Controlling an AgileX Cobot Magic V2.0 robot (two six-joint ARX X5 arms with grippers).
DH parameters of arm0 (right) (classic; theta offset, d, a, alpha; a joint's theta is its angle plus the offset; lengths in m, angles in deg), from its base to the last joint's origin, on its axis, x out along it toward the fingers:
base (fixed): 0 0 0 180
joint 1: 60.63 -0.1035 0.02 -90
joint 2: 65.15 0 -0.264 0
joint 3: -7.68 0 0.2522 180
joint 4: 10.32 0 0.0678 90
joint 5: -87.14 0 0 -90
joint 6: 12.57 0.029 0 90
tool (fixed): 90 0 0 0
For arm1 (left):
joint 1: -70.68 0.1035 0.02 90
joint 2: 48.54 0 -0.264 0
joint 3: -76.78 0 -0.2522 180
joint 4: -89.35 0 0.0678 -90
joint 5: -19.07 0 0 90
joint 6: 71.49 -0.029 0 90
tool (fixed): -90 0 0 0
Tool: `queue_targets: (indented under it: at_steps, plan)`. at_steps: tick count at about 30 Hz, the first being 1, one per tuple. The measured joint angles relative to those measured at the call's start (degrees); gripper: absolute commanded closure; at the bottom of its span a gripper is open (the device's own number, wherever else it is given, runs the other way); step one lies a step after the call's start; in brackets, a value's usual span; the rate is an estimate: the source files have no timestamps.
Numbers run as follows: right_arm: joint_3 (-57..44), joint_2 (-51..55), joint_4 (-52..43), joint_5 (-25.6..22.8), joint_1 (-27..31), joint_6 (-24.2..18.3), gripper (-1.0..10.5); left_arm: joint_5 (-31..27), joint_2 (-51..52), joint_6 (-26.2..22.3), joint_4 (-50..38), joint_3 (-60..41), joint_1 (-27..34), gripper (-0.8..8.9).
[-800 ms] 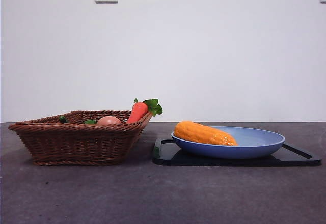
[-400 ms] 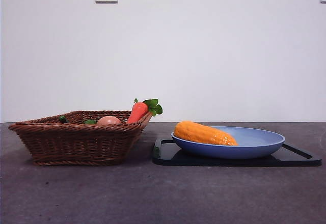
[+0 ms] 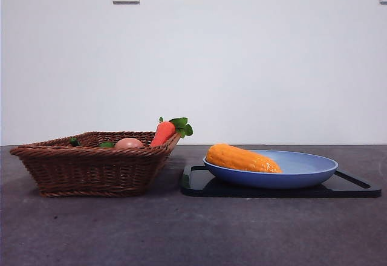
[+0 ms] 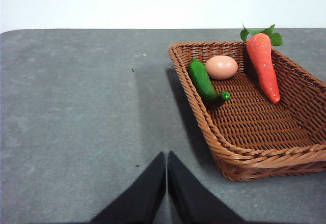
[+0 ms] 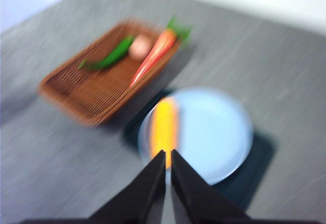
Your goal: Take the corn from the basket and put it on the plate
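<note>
The orange-yellow corn [image 3: 242, 158] lies on the left part of the light-blue plate [image 3: 308, 168], its thick end toward the basket. The right wrist view, blurred, shows the corn [image 5: 164, 124] on the plate [image 5: 219, 132] well below my right gripper [image 5: 167, 158], which is shut and holds nothing. The brown wicker basket [image 3: 91, 169] stands left of the plate. My left gripper [image 4: 166, 159] is shut and empty, above bare table beside the basket [image 4: 265, 158]. Neither arm shows in the front view.
The plate rests on a flat black tray [image 3: 357, 187]. In the basket lie a carrot [image 4: 264, 66] leaning on the rim, a pinkish egg [image 4: 221, 66] and a green pepper [image 4: 205, 82]. Grey tabletop extends around both.
Nothing has moved in the front view; corn, plate and basket stay put.
</note>
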Motion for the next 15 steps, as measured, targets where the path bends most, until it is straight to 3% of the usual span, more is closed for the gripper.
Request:
queue_targets:
  at_steps: [7, 10, 15]
  plan:
    - [-18.36, 13.16, -19.69, -0.55, 7.30, -0.48, 9.4, 0.00, 0.00, 0.00, 0.00, 0.00, 0.00, 8.06]
    - [-27.15, 18.75, -27.80, -4.44, 7.50, -0.22, 9.4, 0.00, 0.00, 0.00, 0.00, 0.00, 0.00, 8.06]
    - [-40.68, 26.84, -40.02, -11.45, 7.45, 4.07, 9.4, 0.00, 0.00, 0.00, 0.00, 0.00, 0.00, 8.06]
